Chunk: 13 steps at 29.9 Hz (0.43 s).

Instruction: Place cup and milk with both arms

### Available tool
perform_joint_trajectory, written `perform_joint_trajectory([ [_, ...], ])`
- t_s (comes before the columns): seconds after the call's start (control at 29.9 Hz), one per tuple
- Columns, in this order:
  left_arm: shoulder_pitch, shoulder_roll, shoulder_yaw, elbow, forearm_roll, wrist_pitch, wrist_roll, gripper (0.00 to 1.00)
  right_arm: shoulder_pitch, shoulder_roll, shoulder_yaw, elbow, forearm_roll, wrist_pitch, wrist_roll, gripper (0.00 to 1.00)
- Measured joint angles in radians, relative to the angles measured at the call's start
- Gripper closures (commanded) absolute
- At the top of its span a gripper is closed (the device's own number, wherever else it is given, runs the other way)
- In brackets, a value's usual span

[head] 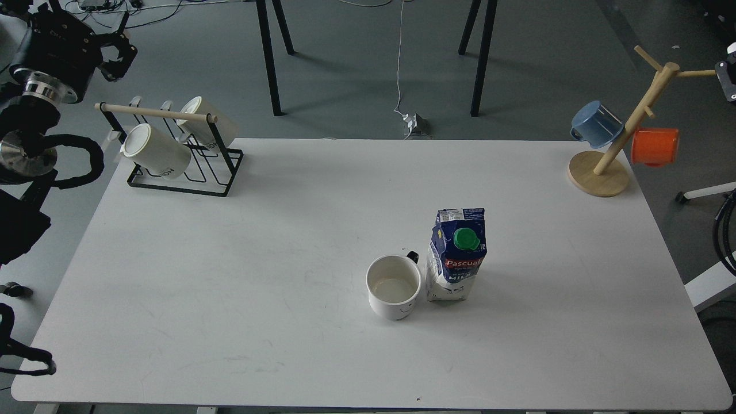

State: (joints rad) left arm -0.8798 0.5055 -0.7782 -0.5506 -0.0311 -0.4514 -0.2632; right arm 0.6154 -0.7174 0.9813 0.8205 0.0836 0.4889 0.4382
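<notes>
While the cup (394, 294) stands beside the milk (456, 255), the left end effector (118, 54) is raised, fingers indistinct.

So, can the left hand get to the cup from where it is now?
Probably yes. The left hand is raised beyond the table's far-left corner, and bare table lies between it and the cup; only the mug rack sits near its path.

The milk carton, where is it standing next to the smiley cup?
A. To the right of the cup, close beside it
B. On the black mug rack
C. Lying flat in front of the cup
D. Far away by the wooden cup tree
A. The milk carton stands upright on the white table, just to the right of the smiley cup, near the cup's black handle.
</notes>
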Motion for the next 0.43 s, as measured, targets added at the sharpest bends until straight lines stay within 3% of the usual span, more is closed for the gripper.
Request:
perform_joint_trajectory([
  [0.23,0.004,-0.047,0.0,0.018,-0.039,-0.005,0.001,0.0,0.125,0.149,-0.078,-0.15,0.18,0.0,-0.155,0.01],
  [0.43,0.005,-0.062,0.002,0.018,-0.043,0.004,-0.004,0.0,0.131,0.222,-0.076,-0.158,0.194,0.0,-0.172,0.01],
])
